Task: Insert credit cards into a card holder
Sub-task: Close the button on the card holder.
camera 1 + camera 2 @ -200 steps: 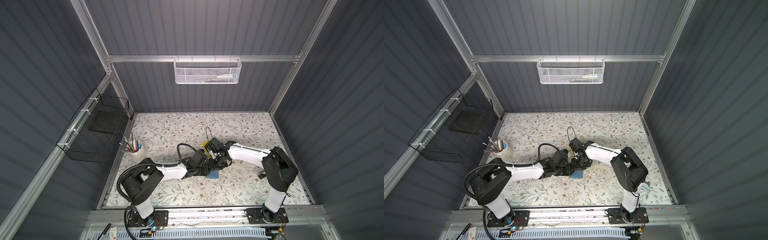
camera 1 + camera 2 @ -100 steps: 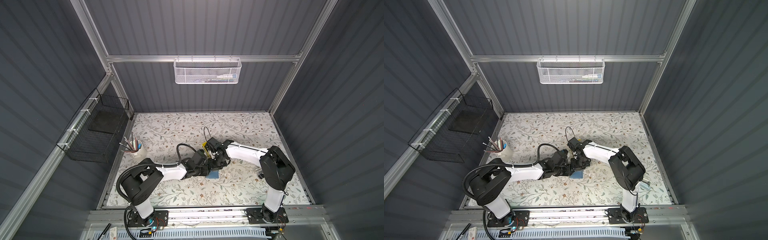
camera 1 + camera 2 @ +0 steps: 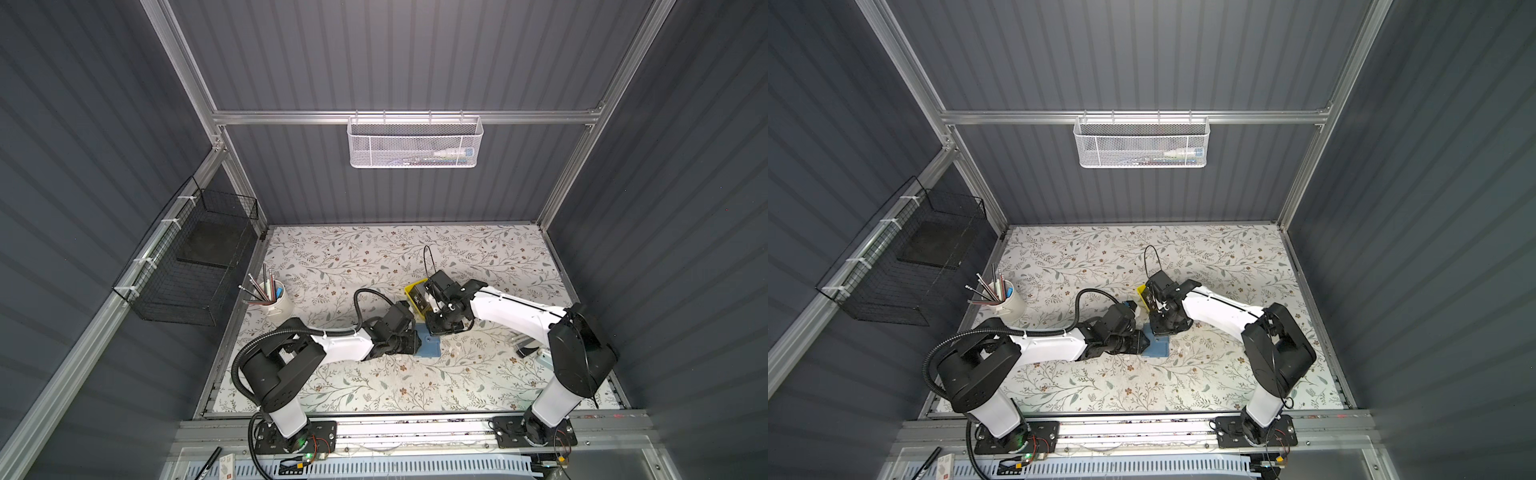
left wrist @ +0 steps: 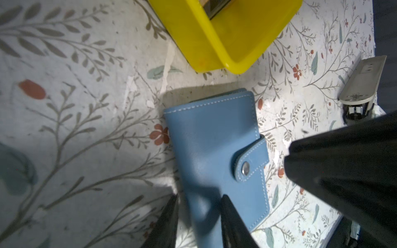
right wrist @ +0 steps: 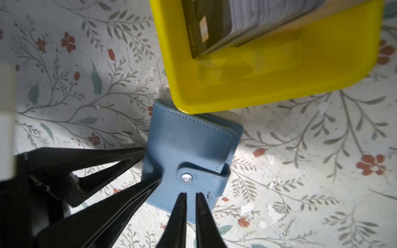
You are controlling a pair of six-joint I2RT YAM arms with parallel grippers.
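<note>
The blue card holder lies closed and snapped on the table, next to the yellow tray. My left gripper is part open at the card holder's spine edge, one finger on each side of it. My right gripper hovers just over the holder beside the snap tab. It is shut, with only a slit between its fingers and nothing in them. The black credit cards stand stacked in the tray.
The yellow tray stands just beyond the holder's far end. A white cup of pens stands at the left edge. A pale flat device lies to the right. Wire baskets hang on the left wall and the back wall.
The right arm has risen slightly over the card holder. The left arm and the holder have stayed put.
</note>
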